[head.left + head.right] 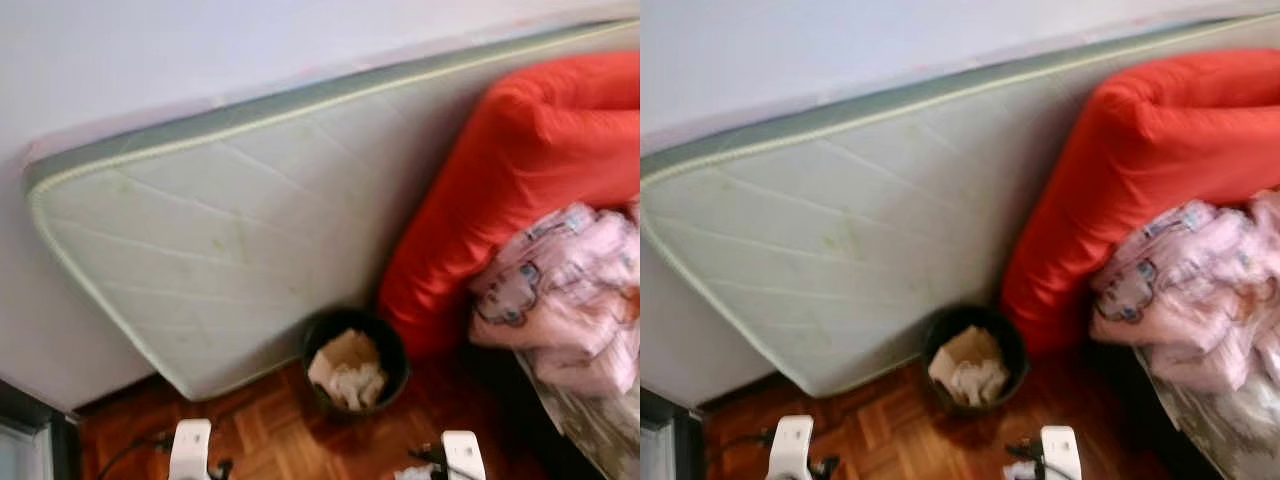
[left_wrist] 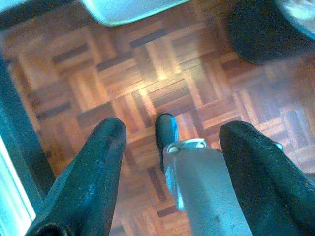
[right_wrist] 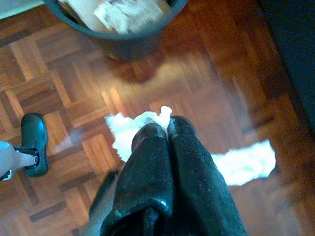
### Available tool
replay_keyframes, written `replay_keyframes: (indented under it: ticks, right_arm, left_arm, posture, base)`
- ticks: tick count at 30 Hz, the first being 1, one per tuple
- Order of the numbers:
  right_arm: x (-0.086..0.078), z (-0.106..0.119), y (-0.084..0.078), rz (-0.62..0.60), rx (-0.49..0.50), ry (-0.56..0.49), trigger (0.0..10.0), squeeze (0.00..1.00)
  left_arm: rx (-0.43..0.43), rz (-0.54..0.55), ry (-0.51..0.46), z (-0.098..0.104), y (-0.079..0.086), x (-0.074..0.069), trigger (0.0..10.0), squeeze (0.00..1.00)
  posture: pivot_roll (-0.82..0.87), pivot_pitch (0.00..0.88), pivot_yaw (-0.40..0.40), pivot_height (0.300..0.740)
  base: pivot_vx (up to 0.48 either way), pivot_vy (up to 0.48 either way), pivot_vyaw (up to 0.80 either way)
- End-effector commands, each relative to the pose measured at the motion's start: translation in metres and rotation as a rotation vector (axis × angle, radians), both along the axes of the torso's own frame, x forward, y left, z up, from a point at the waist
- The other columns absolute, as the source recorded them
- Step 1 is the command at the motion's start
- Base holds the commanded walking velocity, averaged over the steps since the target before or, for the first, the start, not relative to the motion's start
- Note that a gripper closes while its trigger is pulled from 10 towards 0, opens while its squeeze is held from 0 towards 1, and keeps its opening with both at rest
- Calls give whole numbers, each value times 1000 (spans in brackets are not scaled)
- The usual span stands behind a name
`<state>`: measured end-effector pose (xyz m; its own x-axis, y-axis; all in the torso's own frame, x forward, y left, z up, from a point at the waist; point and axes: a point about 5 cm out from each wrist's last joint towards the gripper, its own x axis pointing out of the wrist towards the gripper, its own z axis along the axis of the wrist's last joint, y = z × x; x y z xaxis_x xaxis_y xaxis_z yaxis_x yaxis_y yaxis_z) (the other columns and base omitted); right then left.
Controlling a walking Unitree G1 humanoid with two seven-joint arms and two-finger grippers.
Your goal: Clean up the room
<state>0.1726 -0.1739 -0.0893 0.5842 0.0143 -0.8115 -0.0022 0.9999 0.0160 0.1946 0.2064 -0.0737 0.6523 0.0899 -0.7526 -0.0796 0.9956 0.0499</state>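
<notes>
A black waste bin (image 1: 355, 360) holding crumpled paper and cardboard stands on the parquet floor, against the foot of a leaning mattress (image 1: 230, 230). In the right wrist view my right gripper (image 3: 167, 129) is shut on a crumpled white tissue (image 3: 129, 130). It hangs over the floor a short way in front of the bin (image 3: 123, 39). More white paper (image 3: 246, 164) shows on the other side of the fingers. My left gripper (image 2: 177, 125) is open with nothing in it, above bare parquet beside my foot (image 2: 166, 133).
A big red cushion (image 1: 530, 170) leans on the mattress to the right of the bin. A pink patterned blanket (image 1: 570, 295) is heaped below the cushion on a bed edge. A dark frame (image 1: 30, 430) stands at the far left. Parquet floor (image 1: 270, 430) lies between me and the bin.
</notes>
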Motion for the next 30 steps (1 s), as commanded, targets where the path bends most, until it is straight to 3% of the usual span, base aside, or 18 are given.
replay_keyframes:
  ticks: [1,24,30]
  right_arm:
    - [1,0,3,4,12,-5,10000,0]
    - [4,2,3,-11,21,-20,10000,0]
    - [14,7,5,-10,38,-59,10000,0]
  left_arm:
    - [16,2,30,-3,3,-7,10000,0]
    - [9,-2,-2,0,0,1,10000,0]
    - [7,-6,-12,1,-2,2,10000,0]
  posture:
    - [33,105,-45,740]
    - [32,106,-48,740]
    - [32,111,-49,740]
  base:
    - [296,0,581]
    - [307,0,0]
    - [0,0,0]
